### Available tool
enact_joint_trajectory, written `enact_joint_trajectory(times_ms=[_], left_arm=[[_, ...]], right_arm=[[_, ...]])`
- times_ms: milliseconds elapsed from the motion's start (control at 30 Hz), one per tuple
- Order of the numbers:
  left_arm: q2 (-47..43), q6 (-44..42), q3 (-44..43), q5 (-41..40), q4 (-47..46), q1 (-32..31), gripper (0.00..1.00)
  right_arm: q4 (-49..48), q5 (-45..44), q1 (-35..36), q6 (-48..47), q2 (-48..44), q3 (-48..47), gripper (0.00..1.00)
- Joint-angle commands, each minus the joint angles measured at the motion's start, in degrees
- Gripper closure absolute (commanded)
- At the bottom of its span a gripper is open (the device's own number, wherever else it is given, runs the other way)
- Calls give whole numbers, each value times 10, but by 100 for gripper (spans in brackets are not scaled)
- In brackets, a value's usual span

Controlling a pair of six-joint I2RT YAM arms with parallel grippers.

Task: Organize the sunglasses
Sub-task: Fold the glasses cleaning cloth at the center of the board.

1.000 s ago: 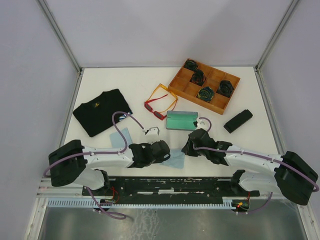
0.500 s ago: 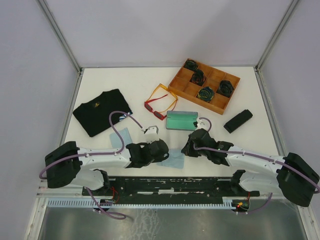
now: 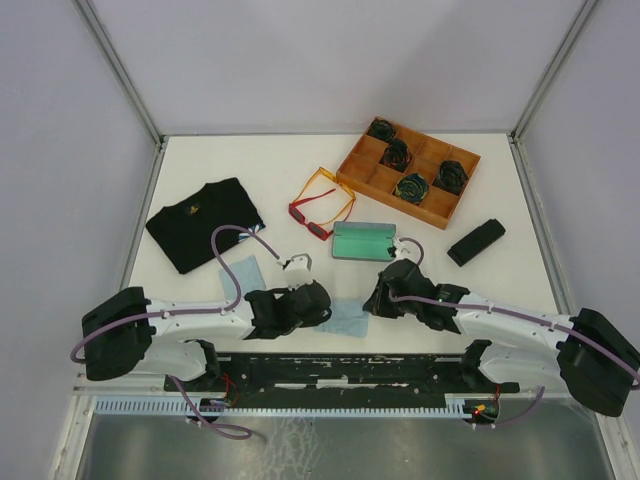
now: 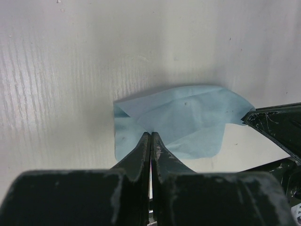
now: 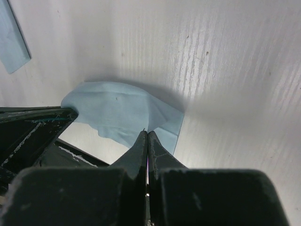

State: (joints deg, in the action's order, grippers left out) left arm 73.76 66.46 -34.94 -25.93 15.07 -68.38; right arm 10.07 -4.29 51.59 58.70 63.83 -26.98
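On the white table (image 3: 250, 170) between pale walls (image 3: 320, 60), left gripper (image 4: 150, 135) and right gripper (image 5: 147, 133) clamp one blue cloth (image 4: 188, 108).

- I'm seeing a black T-shirt (image 3: 205, 222) lying folded on the left of the white table (image 3: 250, 165).
- A wooden tray (image 3: 360, 165) is sitting at the far right, with four of its compartments holding dark rolled bundles (image 3: 411, 187).
- An open case with a green lining (image 3: 362, 240) is lying near the middle, and a black case (image 3: 475, 241) is resting to its right.
- A flat blue cloth (image 3: 243, 273) is lying near the shirt, and I'm watching a crumpled blue cloth (image 4: 188, 117) bulging up by the near edge.
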Motion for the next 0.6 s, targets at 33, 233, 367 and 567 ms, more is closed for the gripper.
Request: enact_joint_trajectory(times_ms=[33,233,367,567], left_arm=[[-19,-28,14,-7,-27,-3,97],[-18,-30,24,3,-38,-3,97],[-20,-34,26,8,-42,-3,97],[-20,-41,29,16,-43,-2,97]], right_arm=[[-4,16,1,11,-5,10,100],[14,23,8,18,-30,18,100],[22,24,15,21,-37,22,100],[18,23,30,27,-32,26,100]])
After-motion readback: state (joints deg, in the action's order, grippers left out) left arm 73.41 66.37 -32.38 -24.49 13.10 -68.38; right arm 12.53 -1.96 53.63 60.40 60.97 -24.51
